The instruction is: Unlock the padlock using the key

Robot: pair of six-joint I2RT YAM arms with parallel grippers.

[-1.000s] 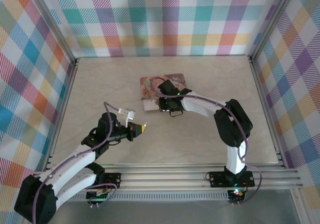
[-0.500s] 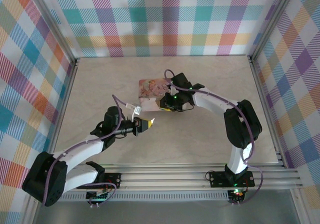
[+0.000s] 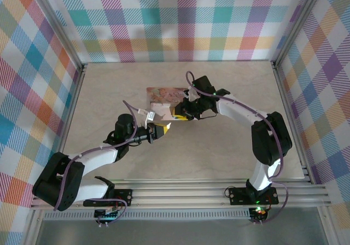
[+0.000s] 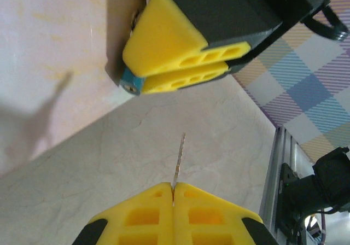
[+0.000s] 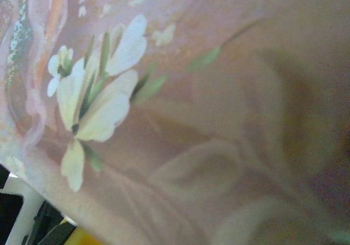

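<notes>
My right fingers (image 4: 169, 37) covered most of the padlock (image 4: 132, 84); one teal corner was exposed, and the shackle was concealed. My left fingers (image 4: 158, 198) hid the key's (image 4: 178, 157) bow. The tin (image 5: 164, 119) appeared blurred and cropped at my right wrist.

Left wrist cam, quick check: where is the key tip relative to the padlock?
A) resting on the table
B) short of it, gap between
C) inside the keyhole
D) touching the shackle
B: the key, pinched in the left hand, ends short of the padlock clamped in the right hand, table showing between them.
</notes>
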